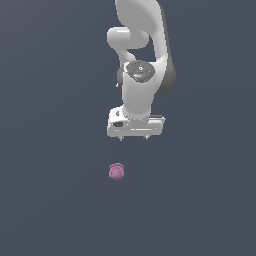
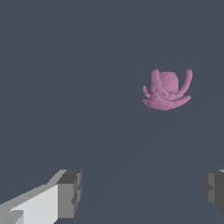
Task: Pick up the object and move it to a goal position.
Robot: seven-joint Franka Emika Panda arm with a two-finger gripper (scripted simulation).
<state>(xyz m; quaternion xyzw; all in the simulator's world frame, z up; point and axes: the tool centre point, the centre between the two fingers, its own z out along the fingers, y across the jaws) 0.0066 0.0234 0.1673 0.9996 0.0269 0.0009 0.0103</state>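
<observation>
The object (image 1: 116, 171) is a small pink-purple rounded lump lying on the dark grey floor, below the arm in the exterior view. In the wrist view the object (image 2: 166, 89) shows a rounded body with thin curled arms around it. My white gripper (image 1: 134, 138) hangs above the floor, apart from the object and slightly toward the exterior view's right of it. Its jaws stand wide apart and hold nothing. In the wrist view the gripper (image 2: 142, 192) shows two grey fingertips (image 2: 70, 192), with the object beyond them and off to one side.
The white arm (image 1: 142, 55) rises behind the gripper in the exterior view. The flat dark grey floor (image 1: 50, 200) spreads all around.
</observation>
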